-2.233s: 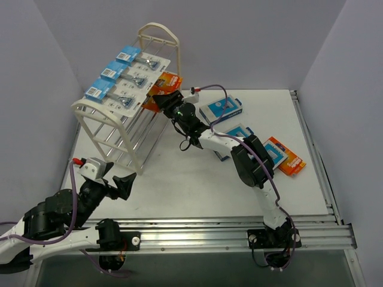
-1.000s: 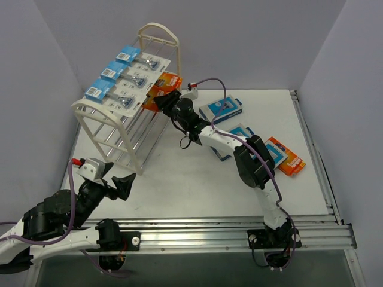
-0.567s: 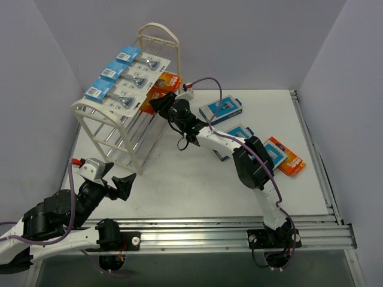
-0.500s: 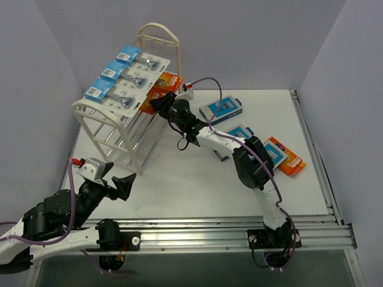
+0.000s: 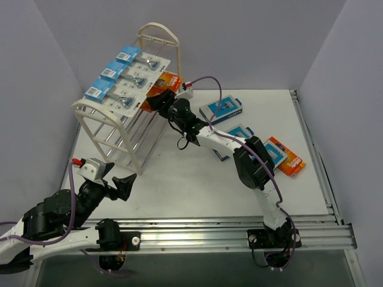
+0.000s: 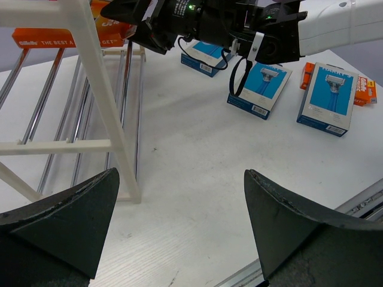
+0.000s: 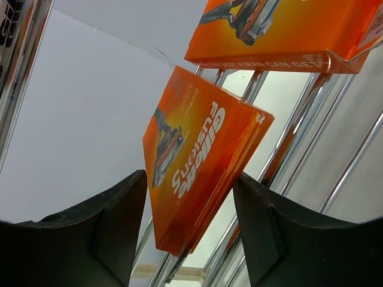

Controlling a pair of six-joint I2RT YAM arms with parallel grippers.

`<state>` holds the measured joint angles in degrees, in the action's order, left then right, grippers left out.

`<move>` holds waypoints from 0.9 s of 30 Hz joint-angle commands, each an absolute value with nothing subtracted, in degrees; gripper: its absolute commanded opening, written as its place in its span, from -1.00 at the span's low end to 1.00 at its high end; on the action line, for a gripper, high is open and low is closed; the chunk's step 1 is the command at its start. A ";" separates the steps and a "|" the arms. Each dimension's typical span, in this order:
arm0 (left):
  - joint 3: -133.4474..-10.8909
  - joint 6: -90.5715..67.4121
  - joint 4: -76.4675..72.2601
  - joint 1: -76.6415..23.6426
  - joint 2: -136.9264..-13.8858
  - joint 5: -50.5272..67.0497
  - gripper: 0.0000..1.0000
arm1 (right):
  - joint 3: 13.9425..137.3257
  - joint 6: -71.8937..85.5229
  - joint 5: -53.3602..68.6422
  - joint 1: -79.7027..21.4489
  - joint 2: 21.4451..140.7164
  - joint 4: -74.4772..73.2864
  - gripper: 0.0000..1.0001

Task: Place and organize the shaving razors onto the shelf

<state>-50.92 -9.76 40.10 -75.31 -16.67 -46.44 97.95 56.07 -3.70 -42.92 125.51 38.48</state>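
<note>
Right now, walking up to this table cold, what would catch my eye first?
The cream shelf stands out at the table's back left, three blue-headed razor cards lined along its top tier. Beside them an orange razor box leans on the rods between the right arm's fingers, while more boxes lie loose on the table to the right.

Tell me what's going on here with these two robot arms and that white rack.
The right arm is stocking the cream-white shelf. The right gripper is at the shelf's side, its fingers on either side of an orange Gillette Fusion box that leans on the rods; I cannot tell whether it is gripped. Three blister cards lie on the top tier. The left gripper hangs open and empty. Three blue-and-white boxes and a second orange box wait on the table.
</note>
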 commanded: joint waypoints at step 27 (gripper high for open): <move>-51.33 -8.79 38.93 -75.06 -16.35 -45.79 0.88 | 102.83 51.59 -5.62 -42.19 120.15 22.24 0.34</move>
<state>-50.92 -9.74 40.10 -75.26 -16.67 -46.19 100.36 53.39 -4.29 -42.41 122.87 27.24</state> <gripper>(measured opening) 0.941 0.670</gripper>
